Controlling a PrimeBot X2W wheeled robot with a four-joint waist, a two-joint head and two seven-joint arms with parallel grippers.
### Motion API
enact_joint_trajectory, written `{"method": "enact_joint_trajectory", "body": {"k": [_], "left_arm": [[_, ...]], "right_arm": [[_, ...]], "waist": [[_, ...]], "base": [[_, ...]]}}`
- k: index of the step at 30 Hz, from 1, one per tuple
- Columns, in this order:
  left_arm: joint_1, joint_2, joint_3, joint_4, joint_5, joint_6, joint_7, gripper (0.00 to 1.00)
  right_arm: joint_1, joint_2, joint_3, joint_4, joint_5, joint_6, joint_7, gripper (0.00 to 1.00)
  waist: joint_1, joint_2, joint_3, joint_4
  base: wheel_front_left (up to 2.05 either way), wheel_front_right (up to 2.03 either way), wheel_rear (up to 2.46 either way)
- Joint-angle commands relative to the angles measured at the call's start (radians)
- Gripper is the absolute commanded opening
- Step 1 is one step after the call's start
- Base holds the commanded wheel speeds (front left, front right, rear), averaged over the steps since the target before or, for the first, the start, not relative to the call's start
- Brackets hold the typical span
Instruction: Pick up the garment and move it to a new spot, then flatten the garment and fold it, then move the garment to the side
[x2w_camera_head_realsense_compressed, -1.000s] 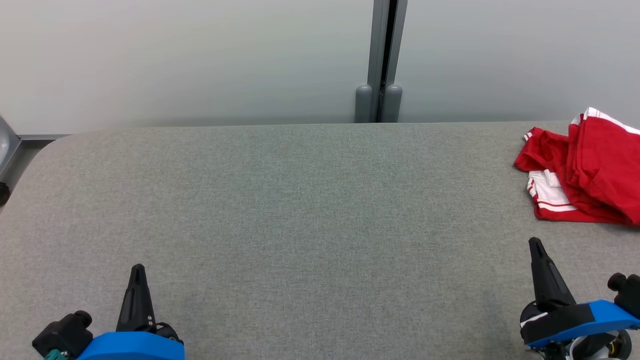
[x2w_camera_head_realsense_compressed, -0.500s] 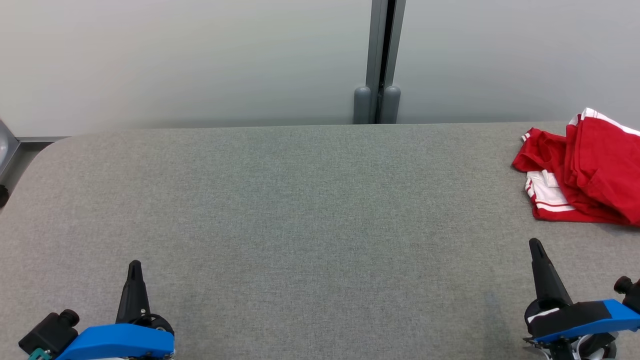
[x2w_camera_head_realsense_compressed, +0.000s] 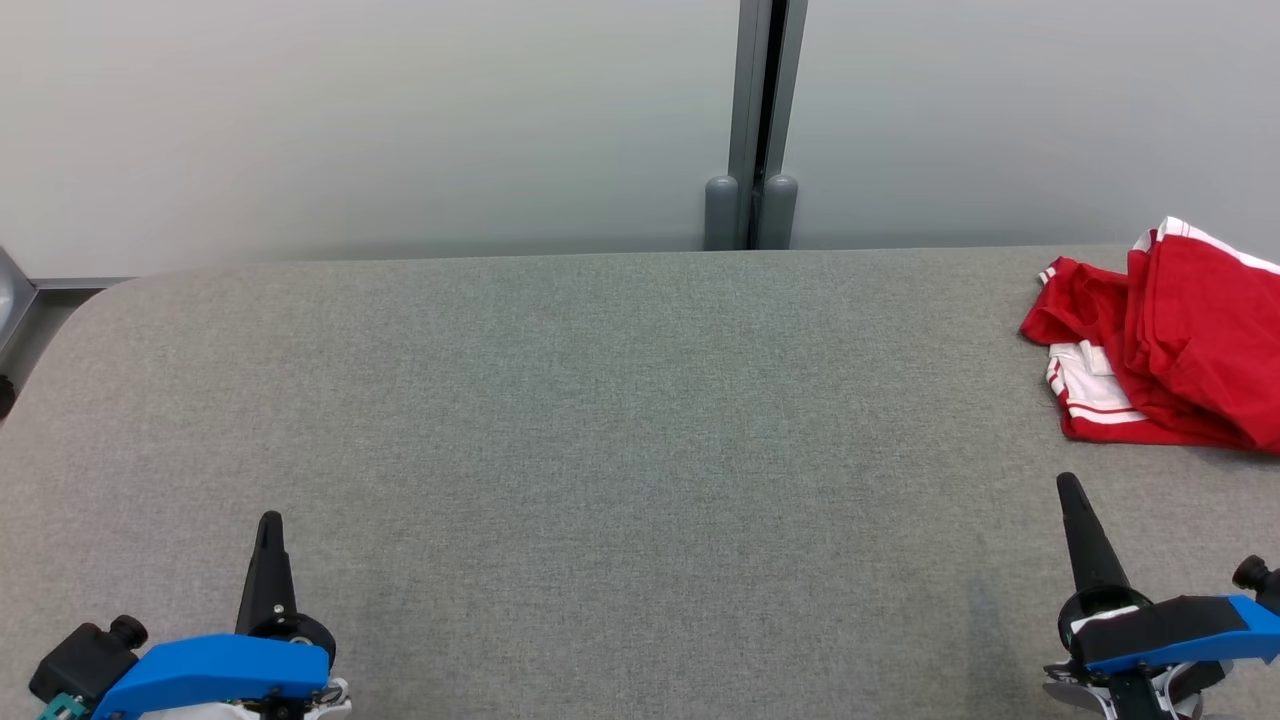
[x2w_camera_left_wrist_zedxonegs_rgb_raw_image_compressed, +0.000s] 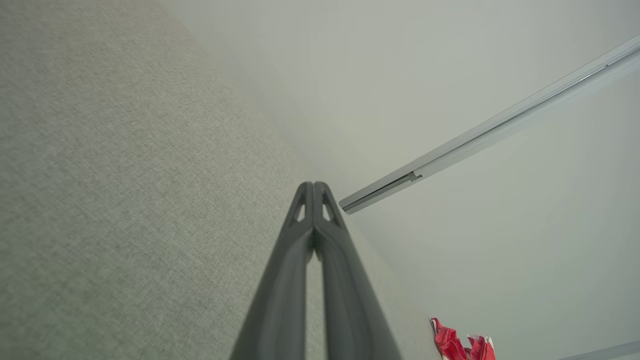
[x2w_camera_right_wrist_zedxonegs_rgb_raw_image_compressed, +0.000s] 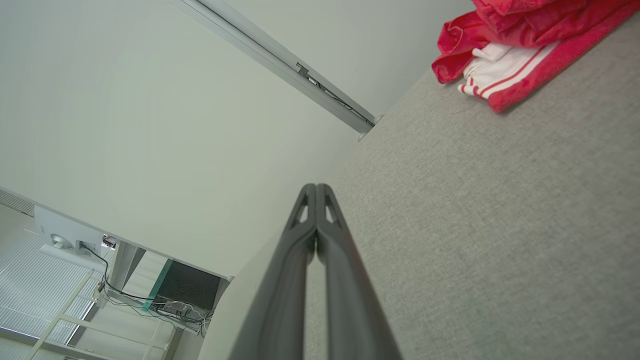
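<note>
The garment (x2w_camera_head_realsense_compressed: 1170, 340) is red with white stripes and lies crumpled at the far right of the grey table, partly cut off by the head view's right edge. It also appears in the right wrist view as the garment (x2w_camera_right_wrist_zedxonegs_rgb_raw_image_compressed: 505, 45) at the top right, and small in the left wrist view as the garment (x2w_camera_left_wrist_zedxonegs_rgb_raw_image_compressed: 460, 344). My left gripper (x2w_camera_head_realsense_compressed: 270, 525) is shut and empty near the table's front left. My right gripper (x2w_camera_head_realsense_compressed: 1068, 485) is shut and empty at the front right, a short way in front of the garment and apart from it.
The grey fabric-covered table (x2w_camera_head_realsense_compressed: 620, 420) has a rounded far-left corner. A pale wall with a vertical grey rail (x2w_camera_head_realsense_compressed: 752, 120) stands right behind its far edge. A white frame with cables (x2w_camera_right_wrist_zedxonegs_rgb_raw_image_compressed: 100, 280) sits beyond the table in the right wrist view.
Both grippers have turned somewhat but barely moved from their places, and the head view has shifted a little. The garment has stayed where it lies.
</note>
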Motion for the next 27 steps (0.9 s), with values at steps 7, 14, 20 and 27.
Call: {"method": "enact_joint_trajectory", "body": {"k": [7, 14, 20, 27], "left_arm": [[-0.036, 0.005, 0.009, -0.005, -0.111, -0.01, 0.027, 0.0], [-0.045, 0.005, 0.013, -0.003, -0.188, -0.011, 0.046, 0.0], [-0.052, 0.005, 0.016, -0.002, -0.25, -0.011, 0.06, 0.0], [-0.057, 0.005, 0.018, 0.0, -0.318, -0.013, 0.077, 0.0]], "right_arm": [[-0.033, 0.0, -0.005, 0.002, 0.109, 0.0, 0.017, 0.0], [-0.035, 0.0, -0.006, 0.01, 0.182, 0.0, 0.028, 0.0], [-0.038, 0.001, -0.006, 0.016, 0.241, 0.0, 0.037, 0.0], [-0.043, 0.001, -0.007, 0.023, 0.306, 0.0, 0.046, 0.0]], "waist": [[0.0, 0.0, -0.002, -0.002], [0.0, 0.0, -0.004, -0.004], [0.0, 0.0, -0.006, -0.005], [0.0, 0.0, -0.008, -0.007]], "base": [[0.0, 0.0, 0.0], [0.0, 0.0, 0.0], [0.0, 0.0, 0.0], [0.0, 0.0, 0.0]]}}
